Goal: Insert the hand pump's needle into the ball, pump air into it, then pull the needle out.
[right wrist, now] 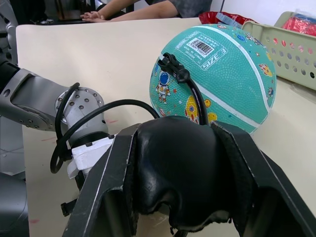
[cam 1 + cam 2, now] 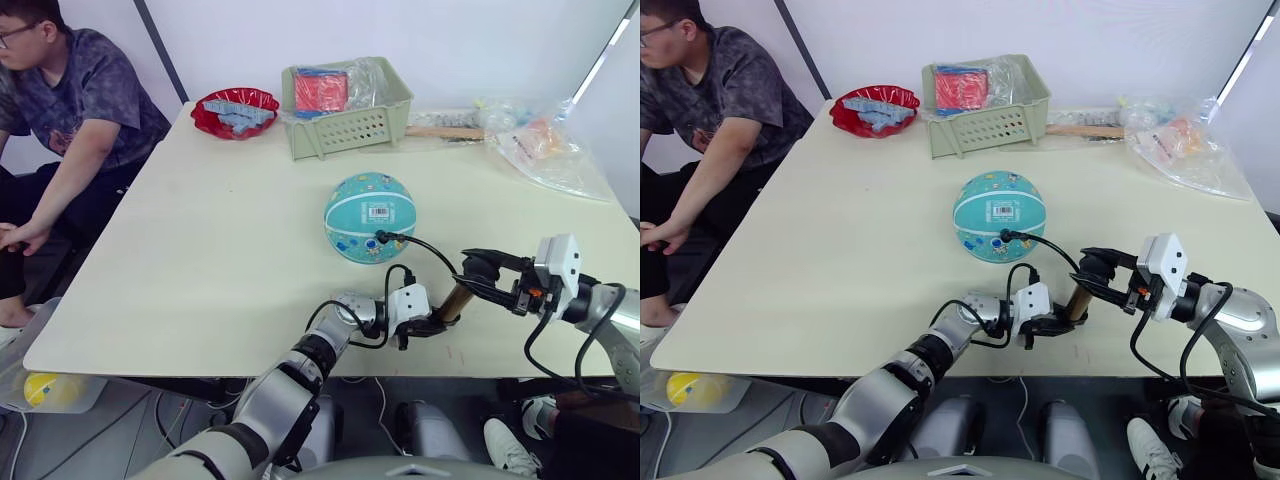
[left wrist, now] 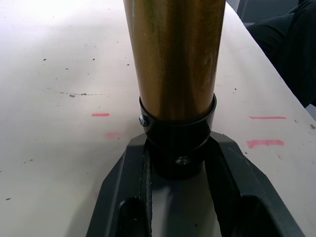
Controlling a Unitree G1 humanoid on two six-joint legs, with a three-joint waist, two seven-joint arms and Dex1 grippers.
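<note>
Left eye view gives us 1 cream table (image 2: 200,260), and on it 1 teal ball (image 2: 369,216) lying near the middle, its white barcode label facing up toward us. At the far edge we count 1 green perforated basket (image 2: 345,125), 1 red bowl (image 2: 235,112) and a heap of clear plastic bags (image 2: 545,145). 1 person (image 2: 70,110) sits at the table's left side.

Near the front edge stands 1 hand pump (image 2: 458,298), its brass barrel tilted between 2 grippers. The left gripper (image 2: 425,326) pinches the black end cap at the barrel's base; in the left wrist view its 2 fingers (image 3: 123,192) press that cap from both sides. The right gripper (image 2: 480,270) clamps the pump's black handle (image 1: 175,173), 1 finger on each side.

1 thin black hose (image 2: 425,248) arcs from the pump to the ball, where its black fitting (image 1: 173,66) sits against the teal skin just beside the label. The needle itself is hidden.
</note>
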